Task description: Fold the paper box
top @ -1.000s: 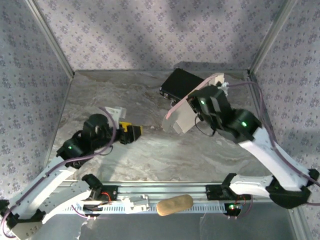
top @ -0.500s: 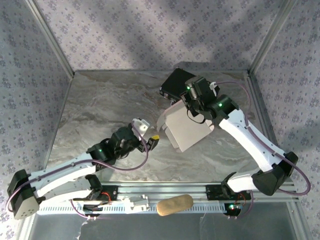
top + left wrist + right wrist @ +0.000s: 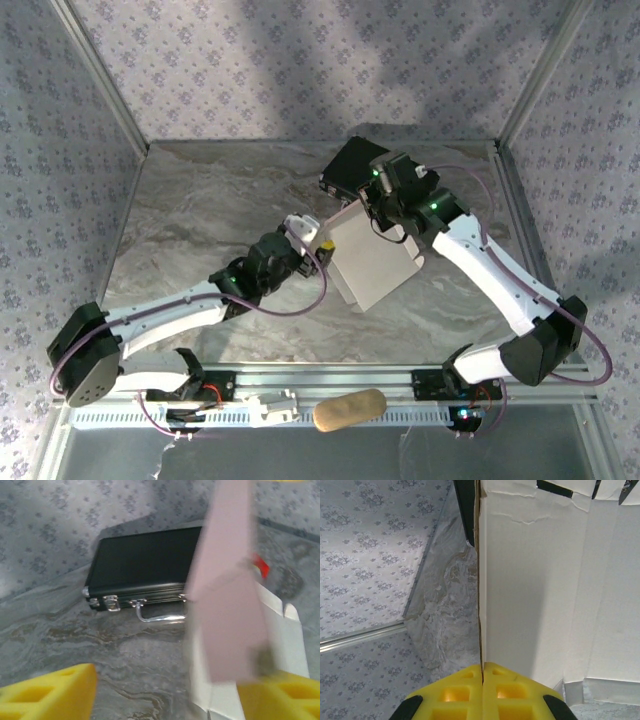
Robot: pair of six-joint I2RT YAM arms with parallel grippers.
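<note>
Black latched case (image 3: pixel 350 165) at rear, marbled table (image 3: pixel 200 210)

No lettering to read.
Nothing printed on the pink and white faces of the paper box (image 3: pixel 372 262); no brand or label legible on the black case (image 3: pixel 145 562) by the table's far edge; just a repeating small flower print across the walls (image 3: pixel 300 70), without words or numbers.

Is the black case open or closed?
Shut. The black case lies flat, lid down against its base with no gap; its latches and handle line the front.
</note>
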